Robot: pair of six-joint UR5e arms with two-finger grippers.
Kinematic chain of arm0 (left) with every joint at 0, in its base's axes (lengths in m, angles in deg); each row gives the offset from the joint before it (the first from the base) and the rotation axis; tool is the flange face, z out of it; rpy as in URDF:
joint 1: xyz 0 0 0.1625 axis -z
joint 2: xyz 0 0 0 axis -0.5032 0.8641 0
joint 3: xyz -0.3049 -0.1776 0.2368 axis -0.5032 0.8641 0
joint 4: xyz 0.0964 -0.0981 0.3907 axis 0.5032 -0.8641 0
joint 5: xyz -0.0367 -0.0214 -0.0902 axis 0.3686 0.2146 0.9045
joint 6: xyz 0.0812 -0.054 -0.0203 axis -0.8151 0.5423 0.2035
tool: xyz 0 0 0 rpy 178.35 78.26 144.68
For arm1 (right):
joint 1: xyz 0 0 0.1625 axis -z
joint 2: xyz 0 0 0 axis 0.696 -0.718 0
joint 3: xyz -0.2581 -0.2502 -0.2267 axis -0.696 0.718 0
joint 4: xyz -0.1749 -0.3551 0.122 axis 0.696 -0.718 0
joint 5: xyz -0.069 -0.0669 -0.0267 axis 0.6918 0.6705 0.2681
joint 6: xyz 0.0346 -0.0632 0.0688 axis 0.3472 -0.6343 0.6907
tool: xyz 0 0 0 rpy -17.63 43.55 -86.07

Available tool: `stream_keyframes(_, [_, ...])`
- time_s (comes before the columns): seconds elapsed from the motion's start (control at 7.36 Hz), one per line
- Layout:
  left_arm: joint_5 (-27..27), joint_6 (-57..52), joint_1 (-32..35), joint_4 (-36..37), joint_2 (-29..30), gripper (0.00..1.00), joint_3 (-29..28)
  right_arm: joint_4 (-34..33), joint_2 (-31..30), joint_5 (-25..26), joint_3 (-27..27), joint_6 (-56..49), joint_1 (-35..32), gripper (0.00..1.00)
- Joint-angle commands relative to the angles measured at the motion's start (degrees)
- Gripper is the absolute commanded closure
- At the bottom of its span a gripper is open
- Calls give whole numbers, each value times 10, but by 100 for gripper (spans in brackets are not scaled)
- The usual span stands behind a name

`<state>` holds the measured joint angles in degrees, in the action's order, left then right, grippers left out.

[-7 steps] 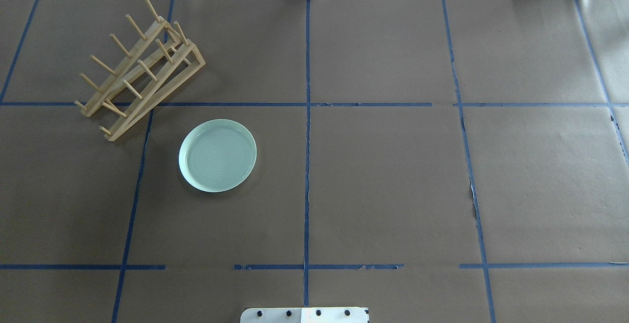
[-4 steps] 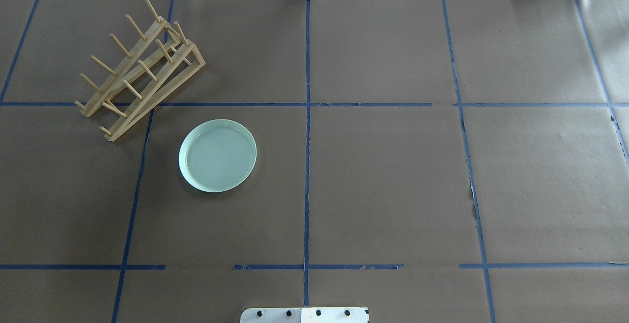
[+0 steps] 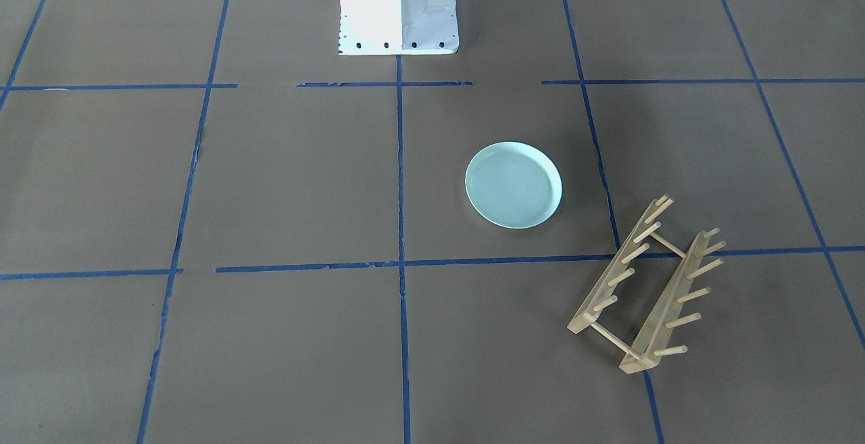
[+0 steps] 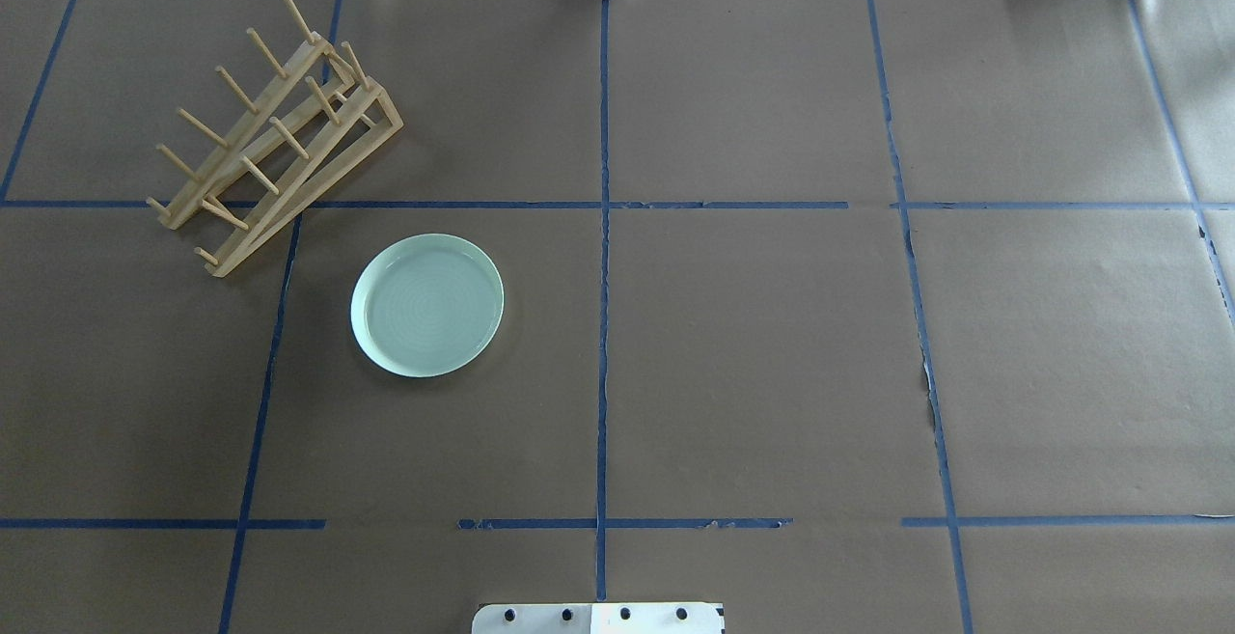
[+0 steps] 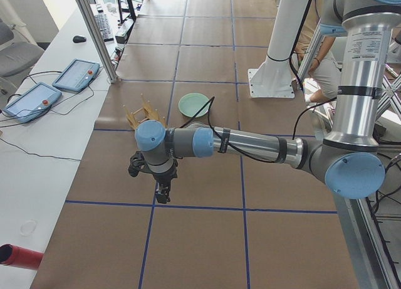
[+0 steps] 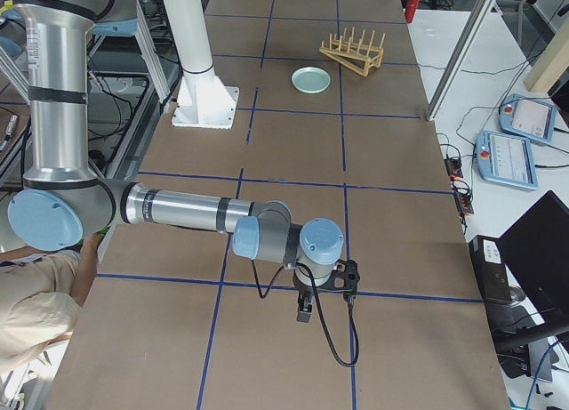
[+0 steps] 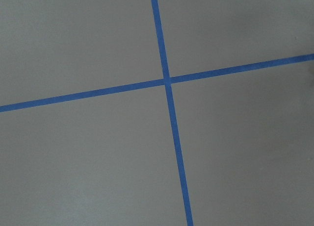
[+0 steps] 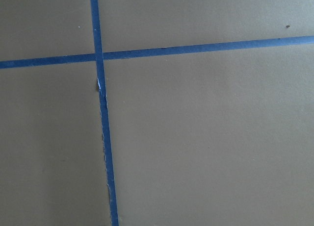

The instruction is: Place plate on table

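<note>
The pale mint-green plate (image 4: pixel 427 306) lies flat on the brown paper-covered table (image 4: pixel 772 354), alone, just right of the wooden rack; it also shows in the front view (image 3: pixel 513 185). No gripper is in the overhead or front view. My left gripper (image 5: pixel 163 192) shows only in the exterior left view, far from the plate (image 5: pixel 193 104), pointing down over the table; I cannot tell if it is open or shut. My right gripper (image 6: pixel 304 309) shows only in the exterior right view, far from the plate (image 6: pixel 311 79); I cannot tell its state. Both wrist views show only paper and blue tape.
A wooden peg rack (image 4: pixel 275 137) stands at the back left of the table, close to the plate. The white robot base (image 3: pixel 399 5) is at the near edge. Tablets (image 5: pixel 75 74) and cables lie on the side bench.
</note>
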<state>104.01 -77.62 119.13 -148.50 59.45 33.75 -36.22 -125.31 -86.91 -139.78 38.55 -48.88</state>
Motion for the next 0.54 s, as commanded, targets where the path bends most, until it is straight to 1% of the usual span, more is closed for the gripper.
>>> stream_keyframes(0.0, [-4, 2, 0, 1, -1, 0, -2, 0, 0, 0, 0, 0, 0, 0])
stream_keyframes(0.41, [-5, 0, -1, 1, -2, 0, -4, 0, 0, 0, 0, 0, 0, 0])
